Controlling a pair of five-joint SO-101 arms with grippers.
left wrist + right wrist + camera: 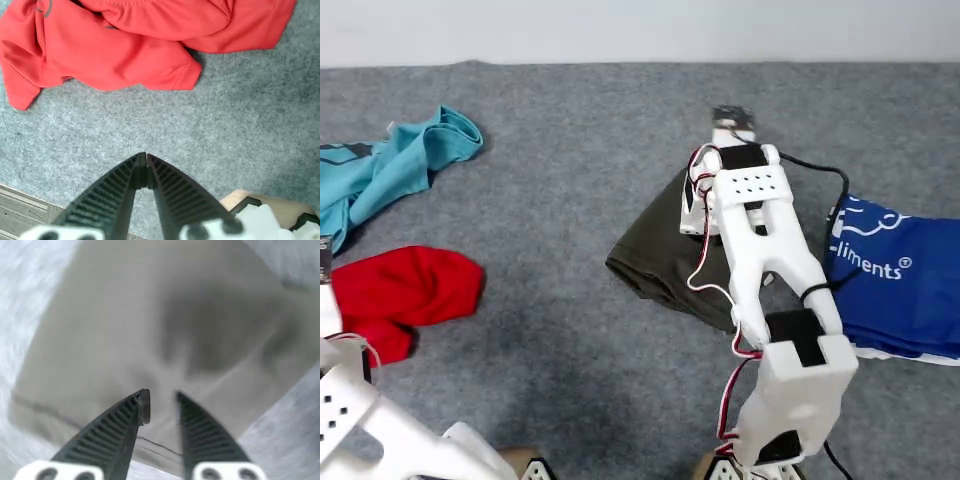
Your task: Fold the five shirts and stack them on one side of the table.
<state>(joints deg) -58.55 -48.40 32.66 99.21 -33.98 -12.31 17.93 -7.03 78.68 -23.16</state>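
The right gripper (161,407), a little open, hangs over the dark olive cloth shirt (150,320). The left gripper (146,164), pinched closed, sits near the red cloth shirt (125,45).

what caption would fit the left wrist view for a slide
Left gripper, shut, over the grey table cover, with the crumpled red shirt lying apart from its fingertips.

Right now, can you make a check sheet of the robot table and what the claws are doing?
Surface: grey fuzzy cover.
Job's things: teal shirt and red shirt crumpled on one side; olive shirt in the middle; blue shirt opposite.
Clutter: nothing seen.
Grippers: left gripper shut beside the red shirt; right gripper open over the olive shirt.
Cables: red-white wires and black cable on the right arm.
Surroundings: white wall behind.
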